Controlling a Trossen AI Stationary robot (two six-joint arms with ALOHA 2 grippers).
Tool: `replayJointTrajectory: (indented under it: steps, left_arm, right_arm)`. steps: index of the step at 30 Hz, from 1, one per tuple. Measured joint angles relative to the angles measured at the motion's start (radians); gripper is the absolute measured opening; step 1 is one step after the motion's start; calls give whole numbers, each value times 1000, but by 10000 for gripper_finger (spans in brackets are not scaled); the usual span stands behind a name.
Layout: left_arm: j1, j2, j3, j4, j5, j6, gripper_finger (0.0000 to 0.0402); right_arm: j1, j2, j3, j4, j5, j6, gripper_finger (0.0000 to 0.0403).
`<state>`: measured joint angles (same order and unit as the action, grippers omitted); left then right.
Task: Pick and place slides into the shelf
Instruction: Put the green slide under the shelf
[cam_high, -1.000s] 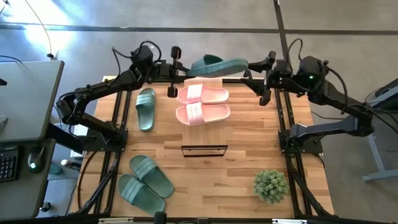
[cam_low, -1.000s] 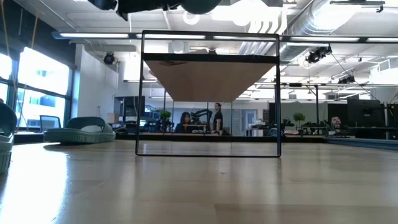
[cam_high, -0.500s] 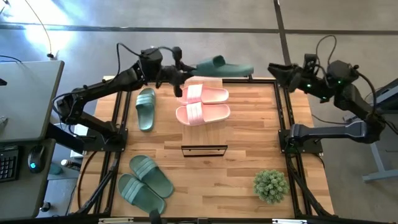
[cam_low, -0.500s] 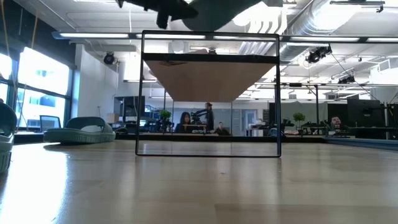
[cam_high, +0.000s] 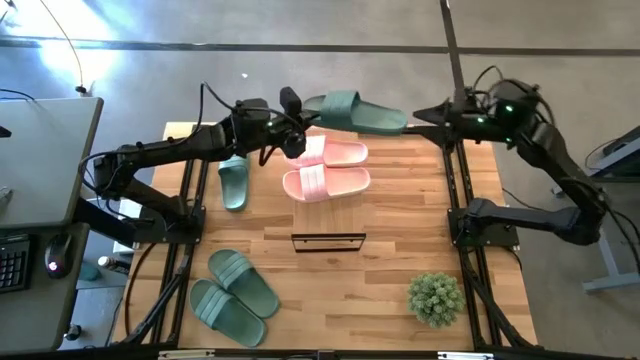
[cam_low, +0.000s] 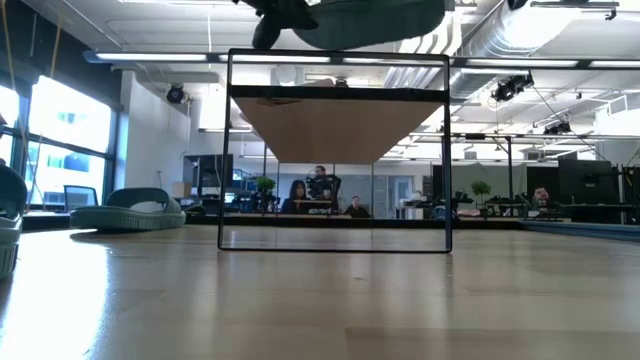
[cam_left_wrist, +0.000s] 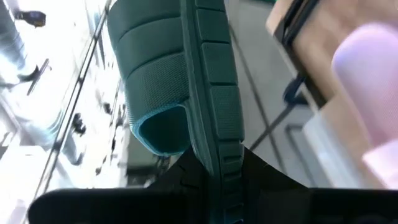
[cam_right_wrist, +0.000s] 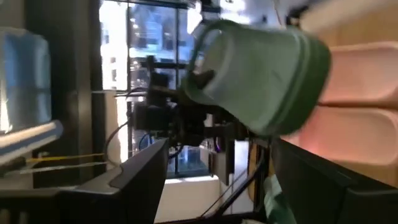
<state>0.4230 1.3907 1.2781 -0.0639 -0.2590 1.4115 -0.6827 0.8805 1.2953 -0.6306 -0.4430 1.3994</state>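
My left gripper (cam_high: 296, 108) reaches in from the table's left and is shut on a sage-green slide (cam_high: 358, 110), held in the air over the table's far edge, above and behind the shelf (cam_high: 328, 240). The low view shows that slide (cam_low: 370, 18) high over the shelf's frame (cam_low: 335, 150). Two pale pink slides (cam_high: 326, 167) lie side by side on the shelf's wood top. My right gripper (cam_high: 422, 114) hovers open just right of the held slide's free end, touching nothing. A green slide (cam_high: 233, 180) lies flat on the table at the left, and two green slides (cam_high: 232, 292) lie near the front left. My left gripper pinches the green slide's end nearest it (cam_left_wrist: 219, 163) between its two fingers, across the thickness of the sole. The fingers come level from the table's left and lie along the slide. The slide is lifted clear and sticks out toward the right, with its strap (cam_left_wrist: 152, 74) beyond the fingers.
A small potted plant (cam_high: 436, 298) stands near the front right corner. Black frame rails (cam_high: 455, 200) run along the table's left and right sides. Bare wood (cam_high: 400, 220) lies between the shelf and the right rail.
My left gripper has rolled its wrist, and the green slide has turned with it while staying lifted. My right gripper has come back close to the slide's free end, rolled about its own line and stayed open.
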Motion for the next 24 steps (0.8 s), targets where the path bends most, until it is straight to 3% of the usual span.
replayJointTrajectory:
  steps: [4,14,24]
  left_arm:
    - [-6,0,0,1,-54,6,30]
    - [-7,0,0,10,-61,5,30]
    - [-7,0,0,10,-61,5,30]
  right_arm:
    - [-62,29,0,-46,-67,4,272]
    - [-180,124,0,-68,-220,-97,272]
    - [-238,234,0,37,-313,-109,246]
